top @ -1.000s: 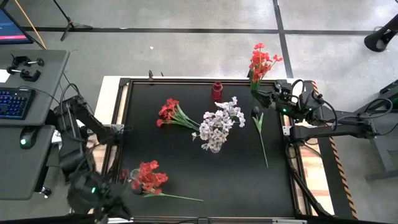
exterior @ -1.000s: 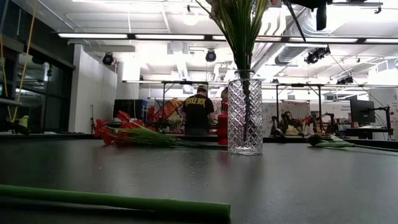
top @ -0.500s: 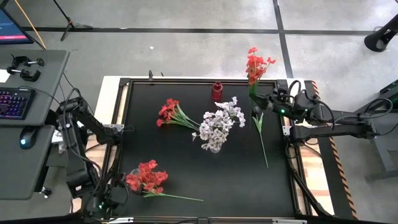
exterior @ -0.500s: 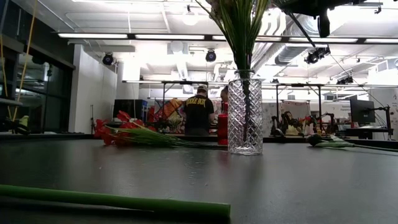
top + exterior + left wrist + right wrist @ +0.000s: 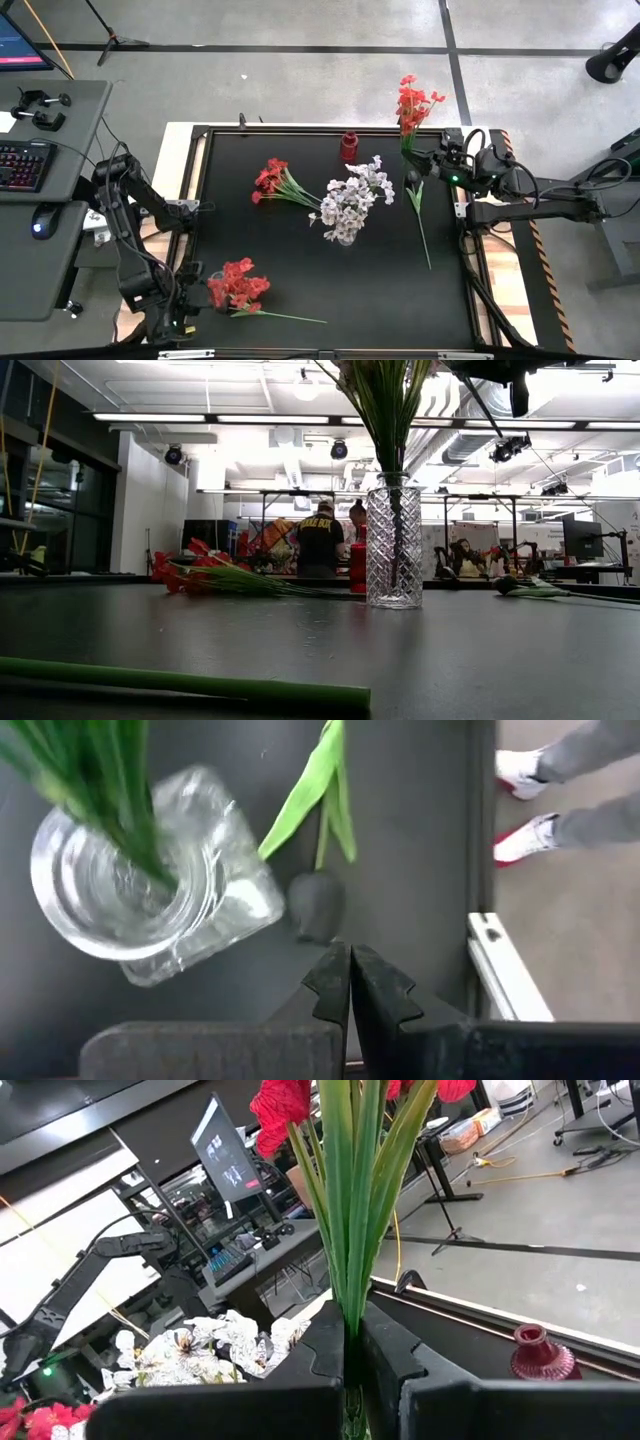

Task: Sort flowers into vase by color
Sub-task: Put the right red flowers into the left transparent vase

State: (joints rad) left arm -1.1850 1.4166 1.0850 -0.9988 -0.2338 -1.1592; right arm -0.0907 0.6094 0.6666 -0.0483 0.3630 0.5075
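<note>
My right gripper (image 5: 350, 1342) is pinching red flowers (image 5: 414, 103) by the stems, holding them above the table's (image 5: 300, 270) far right corner. Left gripper (image 5: 192, 303) is pressed together, empty, near another red bunch (image 5: 238, 286). White flowers (image 5: 352, 199) are standing in the glass vase (image 5: 393, 548).

— What do your arms look like from above?
— You see the left arm (image 5: 130, 240) and right arm (image 5: 540, 200), both dark, jointed and draped in black cables.
— And the fingers?
— Your fingers (image 5: 385, 995) are black with toothed inner edges.
</note>
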